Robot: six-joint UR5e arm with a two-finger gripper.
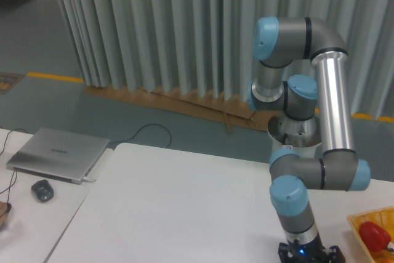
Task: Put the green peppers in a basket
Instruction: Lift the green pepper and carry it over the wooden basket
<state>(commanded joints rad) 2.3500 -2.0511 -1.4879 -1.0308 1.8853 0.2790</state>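
Peppers: no green pepper shows in this view; where it lies cannot be told.
Curtain [172, 29]: grey-green pleats across the far side, hanging to the floor.
Table [178, 207]: white top filling the near middle, with a second white surface adjoining at the left.
Arm [308, 127]: silver tubes with blue joint caps, standing at the right; it folds down from a high shoulder to a wrist pointing straight down at the near edge of the frame.
Laptop [58, 154]: silver, lid closed, on the left surface, with a dark cable running off its far right side.
Basket [363, 221]: orange-yellow, only a corner shows at the near right edge, right of the wrist and apart from it.
Red pepper [375, 236]: glossy, lying inside the basket corner.
Gripper [306, 254]: only its black top with a small blue light shows at the bottom edge; the fingers are cut off, so whether it is released or clenched cannot be told.
Mouse [42, 190]: dark, near side of the laptop, on the left surface.
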